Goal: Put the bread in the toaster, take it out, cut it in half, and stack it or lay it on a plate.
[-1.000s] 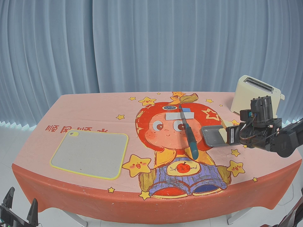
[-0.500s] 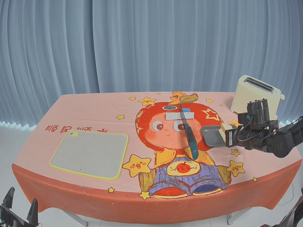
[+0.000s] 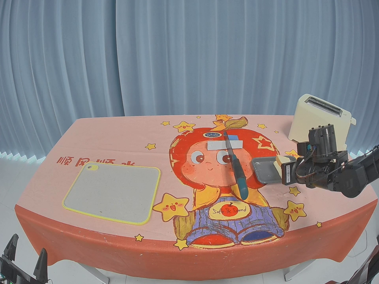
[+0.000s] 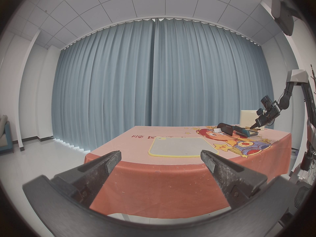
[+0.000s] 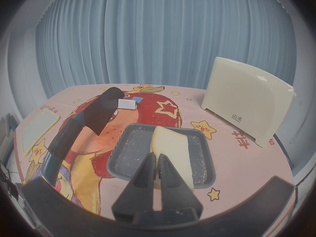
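A pale slice of bread (image 5: 172,152) stands tilted on edge in the dark grey tray (image 5: 131,152). My right gripper (image 5: 156,160) is shut on its near edge. From the head view the bread (image 3: 282,160) shows at the tray's (image 3: 264,171) right end, just ahead of my right gripper (image 3: 287,169). The cream toaster (image 3: 318,121) stands behind it at the table's far right, its slot empty. A knife (image 3: 237,166) with a teal handle lies left of the tray. My left gripper (image 4: 161,158) hangs open below the table's front left corner.
A grey cutting board with a yellow rim (image 3: 112,192) lies at the table's front left. A small white block (image 3: 219,144) props up the knife's blade. The toaster (image 5: 247,99) is close to the tray's far side.
My right gripper has shifted slightly left and down, and the tipped-up bread slice has come slightly lower. The left arm has not moved.
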Tool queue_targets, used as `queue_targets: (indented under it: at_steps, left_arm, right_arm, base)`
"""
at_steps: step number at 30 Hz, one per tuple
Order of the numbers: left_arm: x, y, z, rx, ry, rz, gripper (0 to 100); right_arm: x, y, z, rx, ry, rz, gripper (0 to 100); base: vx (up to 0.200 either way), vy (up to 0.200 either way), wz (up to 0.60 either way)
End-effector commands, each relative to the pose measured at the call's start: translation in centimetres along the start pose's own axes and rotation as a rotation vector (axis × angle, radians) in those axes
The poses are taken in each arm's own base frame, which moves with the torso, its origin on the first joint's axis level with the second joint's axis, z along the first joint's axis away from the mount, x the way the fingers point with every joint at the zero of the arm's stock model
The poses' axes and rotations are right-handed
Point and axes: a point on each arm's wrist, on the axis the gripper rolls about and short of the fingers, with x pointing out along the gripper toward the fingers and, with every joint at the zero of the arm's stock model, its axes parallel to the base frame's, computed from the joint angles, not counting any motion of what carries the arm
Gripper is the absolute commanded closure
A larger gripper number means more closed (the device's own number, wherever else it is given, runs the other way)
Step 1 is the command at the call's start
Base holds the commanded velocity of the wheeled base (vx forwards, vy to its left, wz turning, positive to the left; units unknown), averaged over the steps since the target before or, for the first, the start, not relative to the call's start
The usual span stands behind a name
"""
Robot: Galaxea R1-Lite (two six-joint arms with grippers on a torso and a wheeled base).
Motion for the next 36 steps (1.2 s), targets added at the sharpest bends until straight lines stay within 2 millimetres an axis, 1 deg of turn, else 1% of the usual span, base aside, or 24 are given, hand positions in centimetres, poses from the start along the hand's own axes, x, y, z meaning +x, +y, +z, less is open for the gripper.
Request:
queue_targets:
  at_steps: [1,22,26,27,30,31,36]
  left_arm:
    - [0.0,0.0,-0.5,0.0,0.006,0.001,0]
    - [0.0,0.0,-0.5,0.0,0.006,0.001,0]
    - [0.0,0.0,-0.5,0.0,0.006,0.001,0]
    - [0.0,0.0,-0.5,0.0,0.006,0.001,0]
    - [0.0,0.0,-0.5,0.0,0.006,0.001,0]
    - [0.0,0.0,-0.5,0.0,0.006,0.001,0]
    - [0.0,0.0,-0.5,0.0,0.006,0.001,0]
  right_arm:
    - [0.0,0.0,0.0,0.0,-0.001,0.001,100]
    - [0.0,0.0,0.1,0.003,-0.007,0.001,100]
    - [0.1,0.1,0.1,0.003,-0.002,0.001,100]
    - [0.5,0.1,0.0,0.006,-0.002,0.0,100]
    - [0.7,0.1,0.1,0.008,-0.022,0.002,100]
    - [0.8,0.1,0.2,0.011,-0.037,0.002,0]
    - [1.1,0.2,0.1,0.014,-0.045,0.004,0]
  base:
    - [0.0,0.0,0.0]
    - [0.0,0.0,0.0]
    - [0.0,0.0,0.0]
    - [0.0,0.0,0.0]
    - [0.0,0.0,0.0]
    - [0.0,0.0,0.0]
    - [0.0,0.0,0.0]
